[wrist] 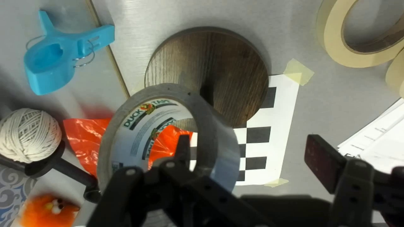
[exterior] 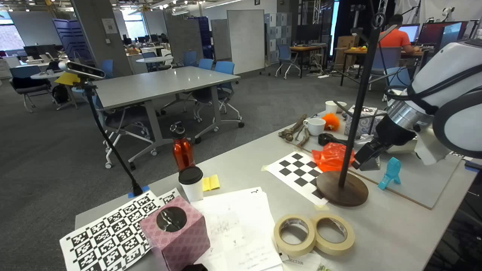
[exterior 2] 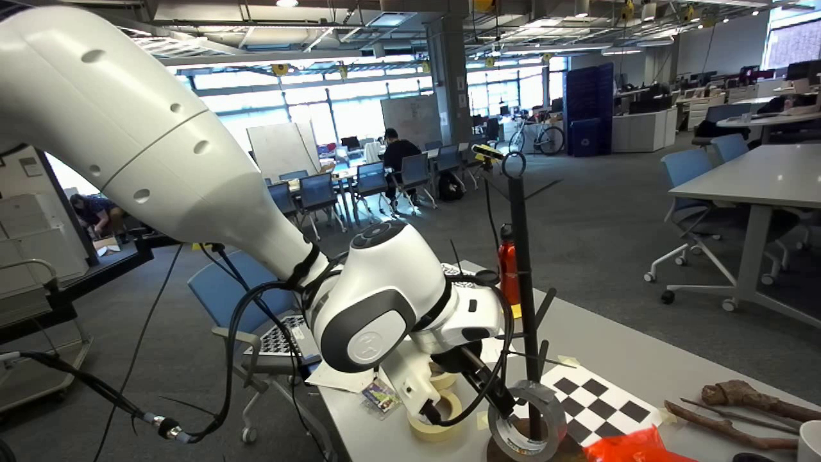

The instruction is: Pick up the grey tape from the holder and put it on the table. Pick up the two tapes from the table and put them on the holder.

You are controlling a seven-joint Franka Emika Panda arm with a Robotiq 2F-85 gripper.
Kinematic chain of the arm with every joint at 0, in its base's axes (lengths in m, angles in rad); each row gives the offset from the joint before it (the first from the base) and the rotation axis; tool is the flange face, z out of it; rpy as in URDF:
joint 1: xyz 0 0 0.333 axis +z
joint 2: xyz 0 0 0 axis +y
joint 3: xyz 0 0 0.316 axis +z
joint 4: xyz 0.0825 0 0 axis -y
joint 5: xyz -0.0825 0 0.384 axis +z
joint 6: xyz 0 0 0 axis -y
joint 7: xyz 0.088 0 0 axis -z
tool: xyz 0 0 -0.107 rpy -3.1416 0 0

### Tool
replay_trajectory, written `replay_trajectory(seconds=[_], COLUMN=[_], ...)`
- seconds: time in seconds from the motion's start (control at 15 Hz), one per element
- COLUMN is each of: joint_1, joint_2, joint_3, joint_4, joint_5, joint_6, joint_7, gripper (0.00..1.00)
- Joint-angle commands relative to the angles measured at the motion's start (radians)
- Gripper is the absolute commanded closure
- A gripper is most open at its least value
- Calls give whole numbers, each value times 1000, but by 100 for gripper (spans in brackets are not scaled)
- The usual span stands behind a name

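Nearest the wrist camera, the gripper (wrist: pixel 249 149) is seen spread wide, with nothing clasped: one finger is placed at the hole of the grey tape (wrist: pixel 219 142), and the other is set well to the right, past the roll's outer wall. The pole of the holder (exterior 2: pixel 525 308) is seen through that hole in an exterior view; how the roll is propped there is hidden. As the right-hand finger has most of the gap to cross, the roll could be shoved or swung to the left if its wall is met unevenly. If only the rim were pinched, the roll would probably be twisted loose. Should it be pulled sideways before being freed, the holder could be dragged or toppled, and the black rods (exterior 2: pixel 545 308) beside it might be caught.

In an exterior view, red plastic (exterior: pixel 331 156) is found on the far side of the round base, a checkerboard sheet (exterior: pixel 297 171) to its left and a blue clip (exterior: pixel 391 171) to its right. On the near side, the two cream tapes (exterior: pixel 311 235) are laid touching on the table (exterior: pixel 399 226), with papers (exterior: pixel 237 229) to their left. The tall pole would have to be skirted.
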Motion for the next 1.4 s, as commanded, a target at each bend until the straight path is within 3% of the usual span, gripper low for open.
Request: replay_trajectory(seconds=[0.0, 0.33, 0.53, 0.6, 1.33], joint_1=[-4, -12, -11, -9, 25], joint_2=[22, 18, 8, 5, -29], joint_3=[13, 17, 10, 5, -68], joint_4=[19, 13, 8, 6, -35], joint_5=[47, 80, 95, 94, 62], joint_6=[13, 19, 24, 24, 35], joint_7=[4, 5, 12, 16, 76], gripper=[38, 78, 98, 94, 94])
